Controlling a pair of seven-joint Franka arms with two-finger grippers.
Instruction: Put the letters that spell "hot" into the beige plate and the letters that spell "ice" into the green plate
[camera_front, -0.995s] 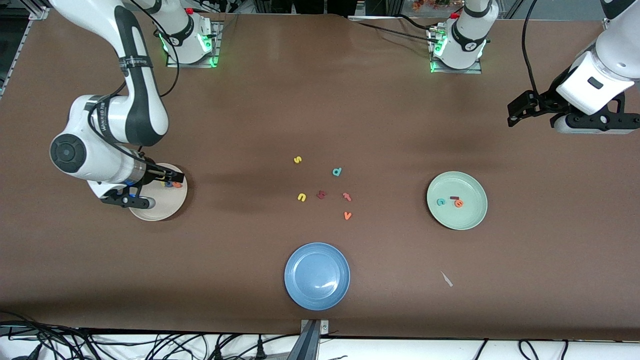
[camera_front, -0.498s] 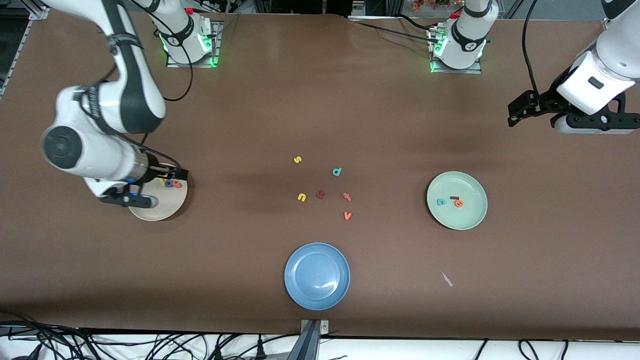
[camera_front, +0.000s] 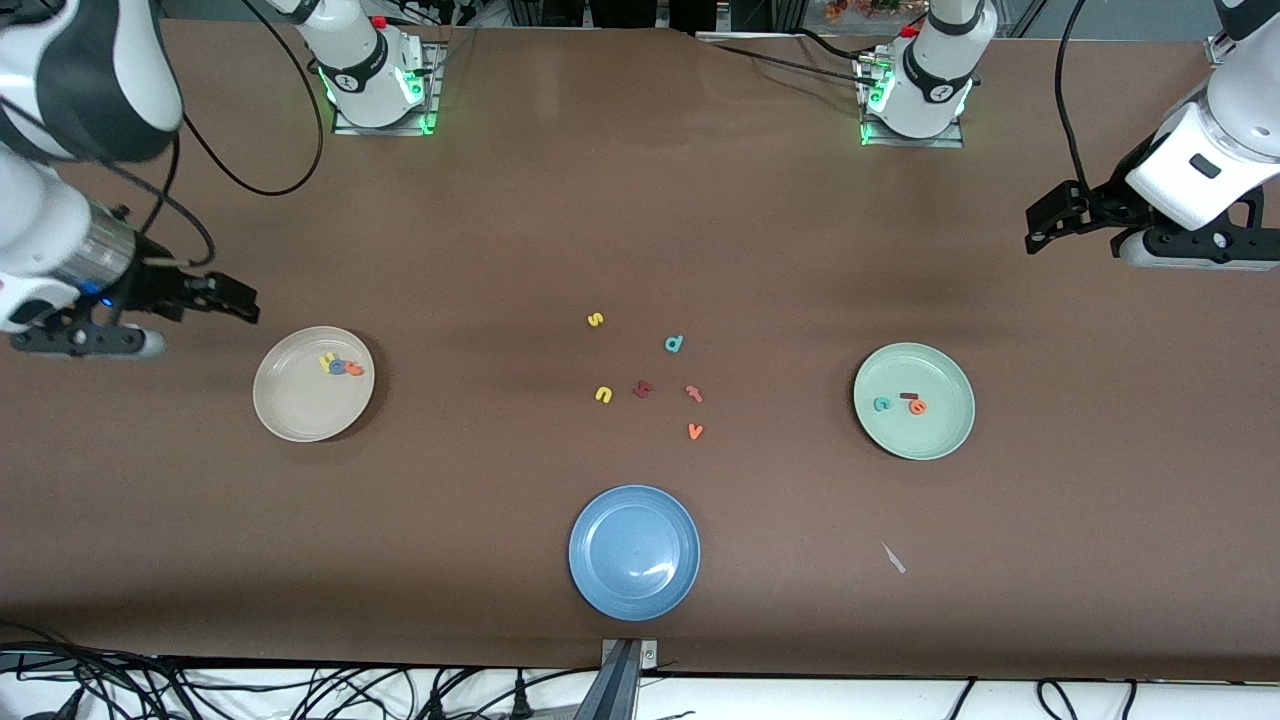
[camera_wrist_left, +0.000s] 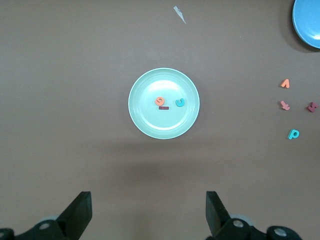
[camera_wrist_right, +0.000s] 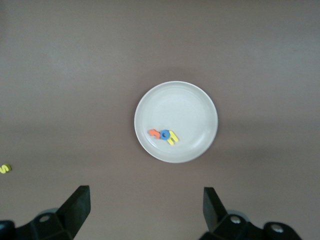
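The beige plate (camera_front: 300, 405) holds a yellow "h" (camera_front: 327, 362), a blue "o" (camera_front: 339, 367) and an orange "t" (camera_front: 354, 370), clustered at its rim. In the right wrist view the same plate (camera_wrist_right: 185, 110) and its "o" (camera_wrist_right: 165, 134) show. On the green plate (camera_front: 925, 435) lie a teal "c" (camera_front: 881, 404), a dark red "i" (camera_front: 909, 396) and an orange "e" (camera_front: 918, 406). My right gripper (camera_front: 245, 303) hangs open and empty over bare table beside the beige plate. My left gripper (camera_front: 1040, 225) waits, open and empty, high over the left arm's end of the table.
Loose letters lie mid-table: yellow "s" (camera_front: 595, 319), teal "d" (camera_front: 674, 344), yellow "n" (camera_front: 603, 394), a dark red letter (camera_front: 643, 389), two orange ones (camera_front: 694, 392). A blue plate (camera_front: 600, 575) sits nearer the front camera. A paper scrap (camera_front: 893, 558) lies nearer the green plate.
My right arm rose and pulled away from over the beige plate toward its own end of the table, uncovering the three letters. The left arm barely shifted.
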